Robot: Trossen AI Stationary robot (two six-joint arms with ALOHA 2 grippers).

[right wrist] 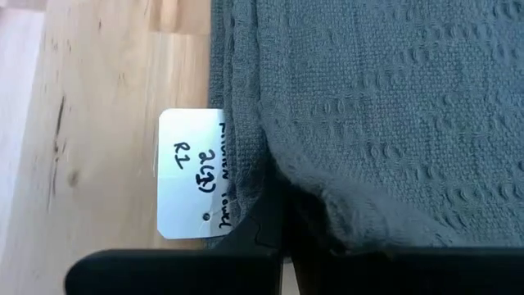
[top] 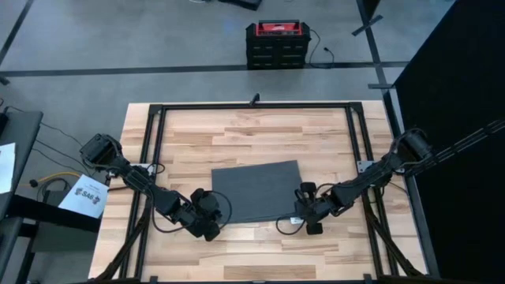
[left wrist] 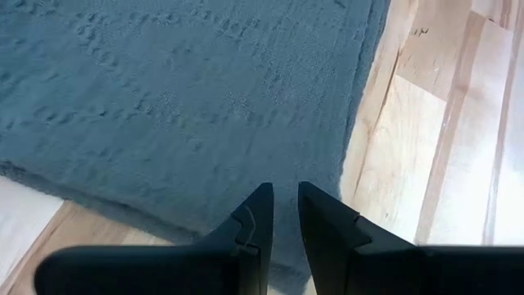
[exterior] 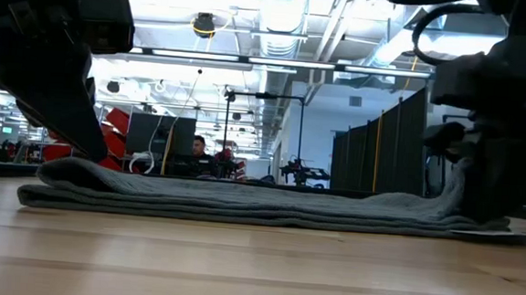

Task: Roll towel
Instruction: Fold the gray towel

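Observation:
The dark grey towel [top: 256,191] lies flat in the middle of the table, in several layers [exterior: 241,206]. A white tag [right wrist: 192,174] sticks out from its edge by the near right corner. My left gripper [left wrist: 285,209] is at the towel's near left corner [top: 223,221], its fingers close together over the cloth. My right gripper [top: 308,211] is shut on the towel at its near right corner, where the cloth rises off the table [exterior: 452,191]. My left gripper comes down slanting from the table's left onto the towel's near left corner [left wrist: 327,184], with cloth in the narrow gap between its fingertips. The towel lies flat on the table there. How many layers it has, I cannot tell. My right gripper pinches the towel's edge beside the tag [right wrist: 307,205] between its two fingers, coming slanting from the table's right. The cloth bunches into a ridge at the fingers and is raised a little there. The other parts of the towel lie on the table.
A black frame [top: 154,158] runs around the wooden table top, with rails along the left, far and right sides. A red and black case [top: 276,43] stands on the floor beyond the far edge. Bare wood [top: 260,134] lies far of the towel and near of it.

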